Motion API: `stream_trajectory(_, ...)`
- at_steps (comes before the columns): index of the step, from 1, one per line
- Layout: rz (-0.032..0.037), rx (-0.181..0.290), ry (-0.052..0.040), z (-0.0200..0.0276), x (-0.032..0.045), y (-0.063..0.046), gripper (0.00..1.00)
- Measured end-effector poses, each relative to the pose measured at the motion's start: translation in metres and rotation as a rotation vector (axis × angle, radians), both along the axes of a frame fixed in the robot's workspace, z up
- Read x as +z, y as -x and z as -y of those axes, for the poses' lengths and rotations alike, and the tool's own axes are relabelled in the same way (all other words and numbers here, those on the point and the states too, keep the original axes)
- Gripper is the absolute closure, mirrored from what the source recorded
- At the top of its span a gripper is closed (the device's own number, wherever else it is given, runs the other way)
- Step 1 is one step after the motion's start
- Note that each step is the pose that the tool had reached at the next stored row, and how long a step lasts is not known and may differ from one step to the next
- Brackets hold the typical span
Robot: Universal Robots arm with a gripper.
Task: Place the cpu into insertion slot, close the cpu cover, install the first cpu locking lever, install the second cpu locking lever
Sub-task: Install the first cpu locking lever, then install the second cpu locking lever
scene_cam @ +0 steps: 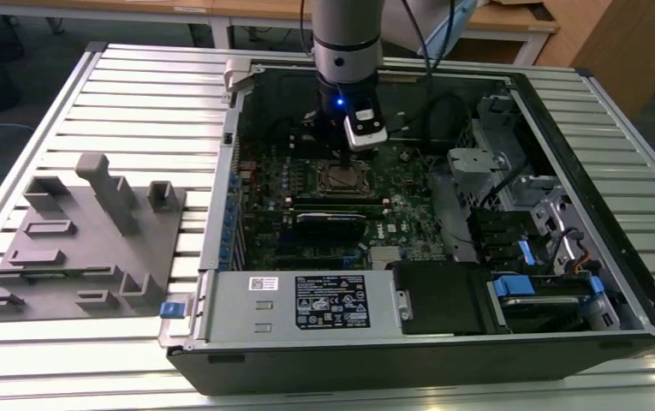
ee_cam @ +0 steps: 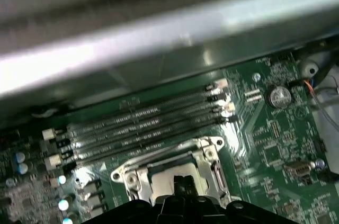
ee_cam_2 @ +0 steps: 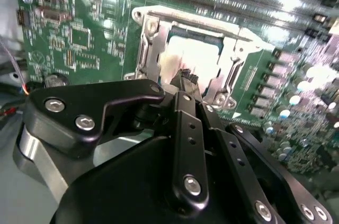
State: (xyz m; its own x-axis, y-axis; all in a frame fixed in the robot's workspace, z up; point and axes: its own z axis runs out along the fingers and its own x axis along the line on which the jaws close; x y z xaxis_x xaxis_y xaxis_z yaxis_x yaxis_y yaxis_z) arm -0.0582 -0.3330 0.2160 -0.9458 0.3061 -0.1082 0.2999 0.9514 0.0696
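Slatted metal surface (scene_cam: 98, 94) carries an open computer case (scene_cam: 601, 282). Inside, the gripper (ee_cam_2: 186, 80), fingertips pressed together, hovers over the cpu (ee_cam_2: 196, 57) seated in the insertion slot (scene_cam: 340, 180); its body hides the slot's far edge.

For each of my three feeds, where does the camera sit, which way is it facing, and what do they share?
Exterior view: off the arm, looking down on the open computer case; arm and hand show.
Second wrist view: on the arm, looking past the hand at the cpu cover.
First wrist view: on the arm, facing the memory slots.
Both wrist views share the cpu cover.
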Motion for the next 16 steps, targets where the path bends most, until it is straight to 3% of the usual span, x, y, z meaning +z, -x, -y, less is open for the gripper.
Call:
stream_trajectory(4,0.0001,0.012,0.0000,0.0022,-0.0007,-0.0002,0.90)
stream_trajectory(9,-0.0001,0.071,0.0003,0.0023,-0.0017,-0.0002,0.90)
stream_trajectory(16,0.0000,0.089,0.0000,0.0024,-0.0016,-0.0002,0.90)
